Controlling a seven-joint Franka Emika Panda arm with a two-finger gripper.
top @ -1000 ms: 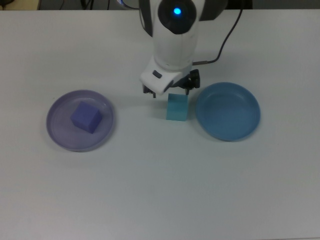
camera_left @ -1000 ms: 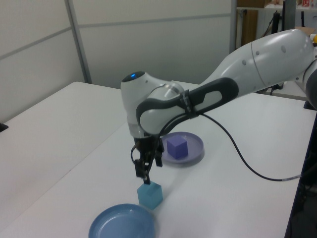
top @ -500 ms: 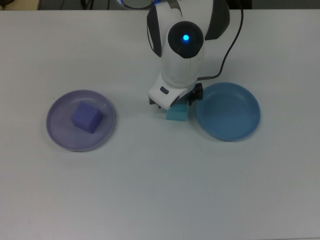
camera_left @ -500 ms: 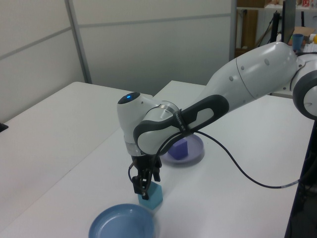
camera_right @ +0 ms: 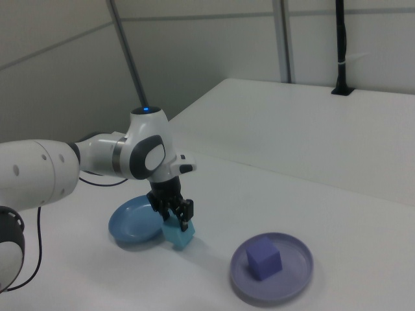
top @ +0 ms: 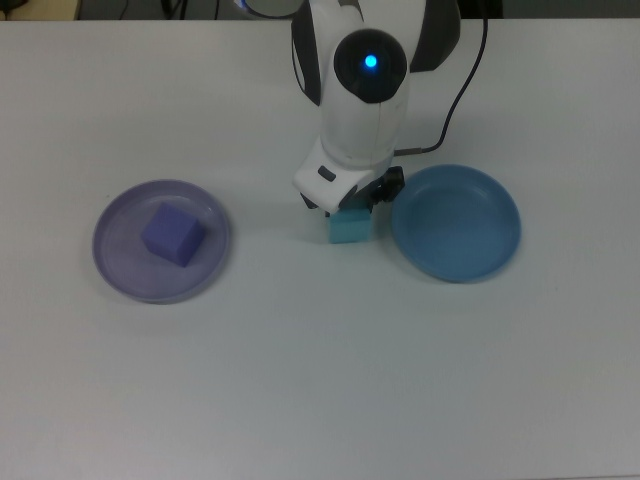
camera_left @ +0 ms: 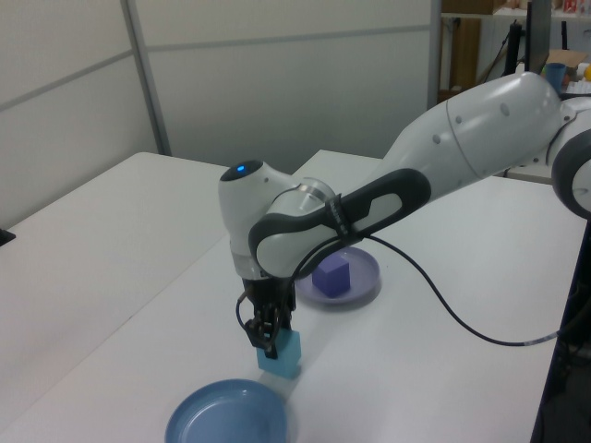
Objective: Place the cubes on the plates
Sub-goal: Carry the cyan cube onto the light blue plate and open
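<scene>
1. The cyan cube [top: 351, 228] is held just above the table [top: 320, 380] beside the blue plate [top: 457, 222], on the top view's left of it. It looks light, matte and slightly soft, so a hold on two opposite flat faces should grip well.
2. The gripper [camera_left: 269, 340] is down over it, fingers gripping its sides.
3. Count: two cubes and two plates. The purple cube [top: 173, 234] already rests in the lavender plate [top: 115, 262].

We see a broad white desk [camera_left: 111, 240], evenly lit. Behind it stand pale grey wall panels [camera_left: 277, 74] split by metal posts [camera_right: 126, 55]. In the left view's upper right corner, cluttered shelving [camera_left: 480, 37] shows beyond the desk's far edge.
</scene>
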